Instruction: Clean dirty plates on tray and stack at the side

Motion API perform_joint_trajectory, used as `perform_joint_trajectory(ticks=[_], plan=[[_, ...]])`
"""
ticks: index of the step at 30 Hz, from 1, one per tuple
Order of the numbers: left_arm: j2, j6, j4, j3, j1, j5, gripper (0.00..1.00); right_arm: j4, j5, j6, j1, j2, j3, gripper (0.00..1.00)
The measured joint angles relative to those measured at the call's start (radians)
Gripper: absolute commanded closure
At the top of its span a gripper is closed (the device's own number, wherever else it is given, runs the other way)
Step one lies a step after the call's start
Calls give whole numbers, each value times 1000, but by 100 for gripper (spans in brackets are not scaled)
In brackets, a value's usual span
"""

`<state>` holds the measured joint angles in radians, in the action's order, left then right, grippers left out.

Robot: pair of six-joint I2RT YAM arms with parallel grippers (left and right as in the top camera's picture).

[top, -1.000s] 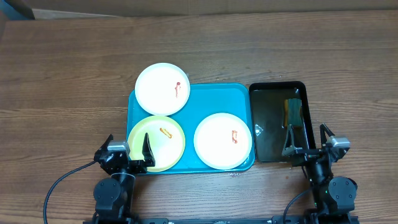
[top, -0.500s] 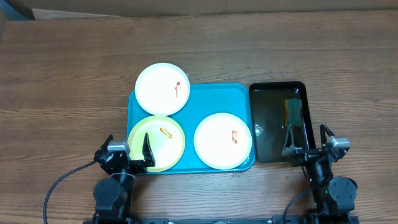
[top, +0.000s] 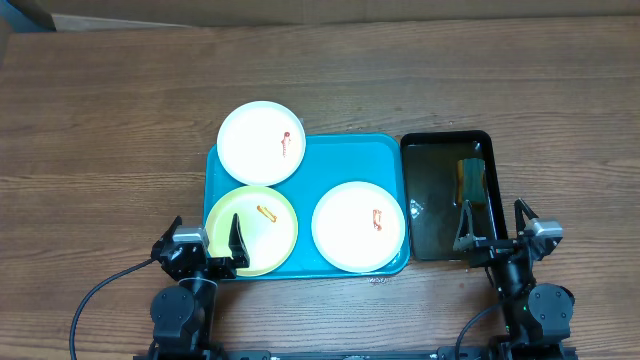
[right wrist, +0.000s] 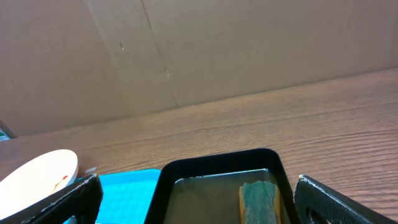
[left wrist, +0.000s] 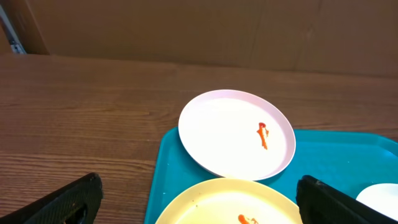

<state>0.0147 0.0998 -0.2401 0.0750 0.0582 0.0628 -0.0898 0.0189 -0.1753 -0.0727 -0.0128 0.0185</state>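
The turquoise tray (top: 312, 165) lies at the table's middle. A white plate (top: 261, 143) with a red smear overlaps its far left corner. A pale yellow-green plate (top: 251, 229) with an orange smear sits at its near left, and a second white plate (top: 358, 226) with a red smear at its near right. My left gripper (top: 200, 246) is open and empty at the tray's near left corner, one finger over the yellow-green plate (left wrist: 227, 202). My right gripper (top: 493, 228) is open and empty over the near end of the black tray.
A black tray (top: 445, 137) holding water stands right of the turquoise tray, with a green-and-yellow sponge (top: 470, 180) at its far right. Cardboard walls rise behind the table. Bare wooden table lies to the left, right and far side.
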Motion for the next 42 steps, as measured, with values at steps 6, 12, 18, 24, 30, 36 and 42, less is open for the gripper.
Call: perform_joint_trajectory(ticks=[6,12,18,24,30,36,42], plan=[[0,-40,23,-1,0,51,0,0,0,0,0,0,0,0],[0,-72,12,-2,0,136,0,0,0,0,0,0,0,0],[0,-74,11,-2,0,84,0,0,0,0,0,0,0,0],[0,-58,77,-2,0,-103,0,-2,29,-52,0,0,0,0],[9,58,-31,71,0,-236,0,-167,72,-90,0,-5,83,0],[202,85,-221,444,0,-310,0,-266,82,-99,0,-109,423,0],[647,36,-665,982,0,-397,0,-584,166,-68,0,-491,837,0]])
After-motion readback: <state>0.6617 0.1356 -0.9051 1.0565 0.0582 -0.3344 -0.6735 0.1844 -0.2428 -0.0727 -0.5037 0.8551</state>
